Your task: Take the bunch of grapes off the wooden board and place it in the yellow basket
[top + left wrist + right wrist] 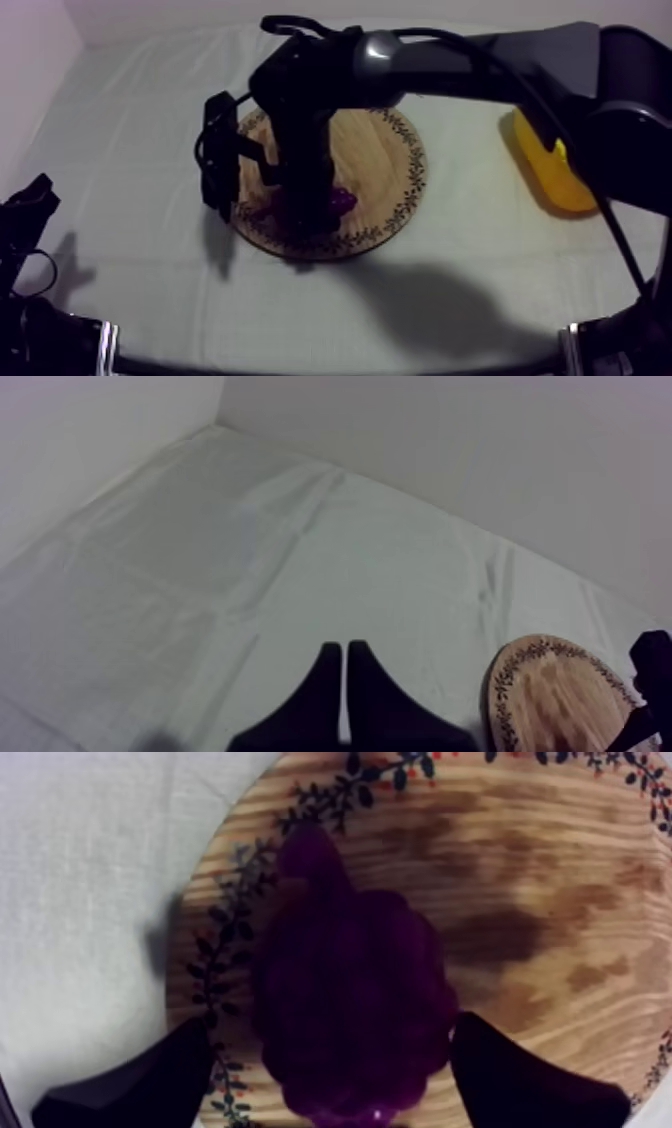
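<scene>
Right tool (335, 1032), black fingers apart, straddles the purple toy bunch of grapes (345, 952), lying just lower left of centre on the round wooden board with patterned rim (385, 150). Nothing gripped yet: clamping, lifting, carrying to the yellow basket (550, 165) at 3 o'clock remain. Left tool (345, 676): fingers together.

Right arm (470, 65) black, grey link; end effector fingers (530, 1082) black.
</scene>
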